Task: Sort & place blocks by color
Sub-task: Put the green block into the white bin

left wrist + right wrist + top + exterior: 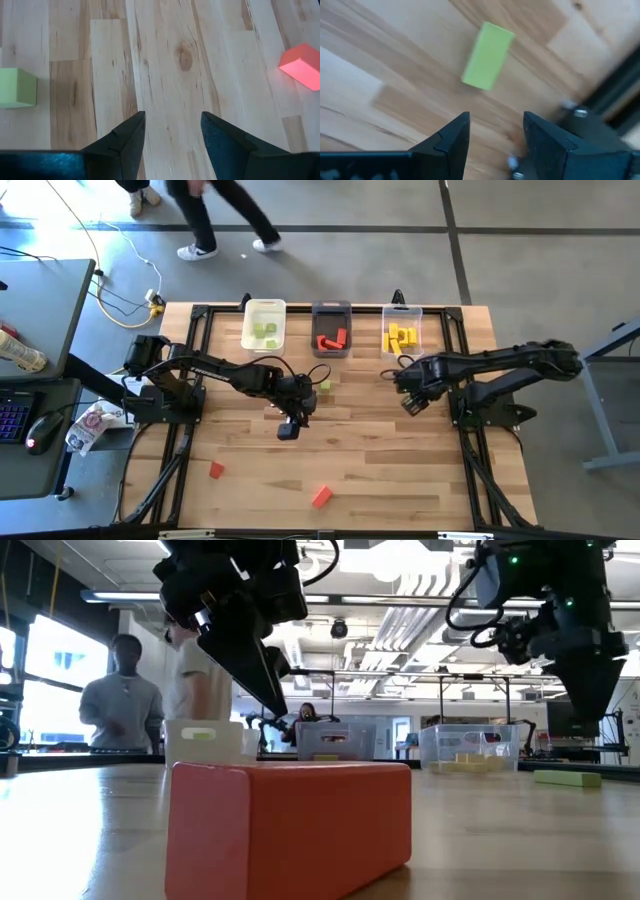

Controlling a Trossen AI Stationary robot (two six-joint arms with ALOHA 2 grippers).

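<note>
Wooden table (400,470), left tool (172,132) part open and empty, right tool (496,131) part open to the right of green block (487,56)

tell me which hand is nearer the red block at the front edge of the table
Left. The left hand hangs open over the table's middle, just behind the red block. The right hand, also open, is farther back, near the bins.
</note>
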